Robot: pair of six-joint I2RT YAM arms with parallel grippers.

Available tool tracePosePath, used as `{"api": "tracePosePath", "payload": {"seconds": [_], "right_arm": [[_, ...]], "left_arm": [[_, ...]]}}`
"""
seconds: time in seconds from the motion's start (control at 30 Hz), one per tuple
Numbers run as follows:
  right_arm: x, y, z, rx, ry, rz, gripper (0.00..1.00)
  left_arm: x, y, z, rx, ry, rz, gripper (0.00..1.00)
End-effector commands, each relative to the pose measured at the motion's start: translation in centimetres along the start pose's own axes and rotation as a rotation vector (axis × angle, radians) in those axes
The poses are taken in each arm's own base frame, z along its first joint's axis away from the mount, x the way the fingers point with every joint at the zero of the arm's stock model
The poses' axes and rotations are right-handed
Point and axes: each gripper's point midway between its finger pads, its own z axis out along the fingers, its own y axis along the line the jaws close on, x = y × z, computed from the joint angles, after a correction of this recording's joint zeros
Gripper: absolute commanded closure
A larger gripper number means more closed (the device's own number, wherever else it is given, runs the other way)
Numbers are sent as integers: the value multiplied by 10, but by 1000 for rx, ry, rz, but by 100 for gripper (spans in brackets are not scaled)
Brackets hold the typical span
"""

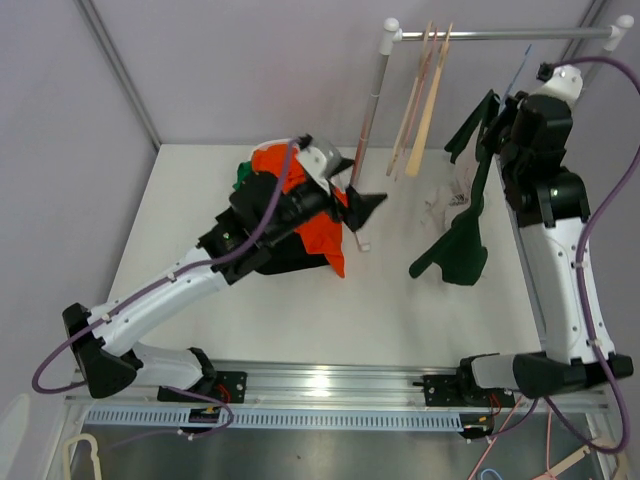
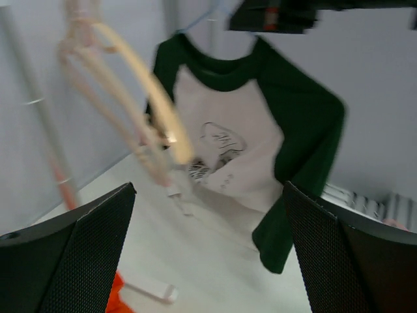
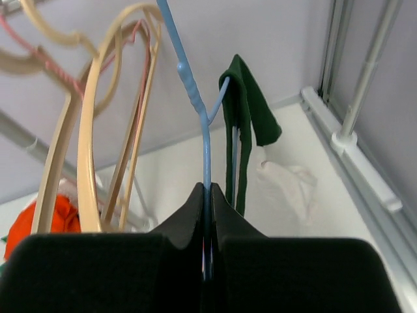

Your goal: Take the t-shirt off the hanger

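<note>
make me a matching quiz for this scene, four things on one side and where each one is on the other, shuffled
Things:
1. blue hanger
2. t-shirt
3. wooden hangers
4. orange cloth

Places:
A. heaped on the table
B. hanging bare from the rail
C. draped on the blue hanger
D. clamped in the right tool

Pairs: 1-D, 2-C, 3-B, 4-A

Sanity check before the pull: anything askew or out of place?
The t-shirt hangs lopsided from the blue hanger pinched in the right gripper, one green sleeve hanging down above the table. Nothing looks damaged.
</note>
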Motion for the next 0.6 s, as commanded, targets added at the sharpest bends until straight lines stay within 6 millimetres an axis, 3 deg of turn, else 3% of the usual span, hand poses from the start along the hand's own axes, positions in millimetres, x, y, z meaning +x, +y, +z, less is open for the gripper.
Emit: {"api": "tracePosePath", "payload": {"seconds": [0.0,0.03,0.07,0.13,0.57], "right_arm": [[-4,-12,-41,53,-74,126,100],[-2,-15,-47,59,-81,140,100],[1,-14,-52,52,-85,150,100],[3,-18,-63,42,-93,169,100],[3,-20,-84,19,-72,173,100]], "left_arm": [[-8,-51,-7,138,-30,174,0],[5,-64,-7,188,-10,176,1],[9,-93,-12,320,-19,173,0],[30,-120,-16,469,-6,170,1],[103,-211,8,683,19,141,0]]}}
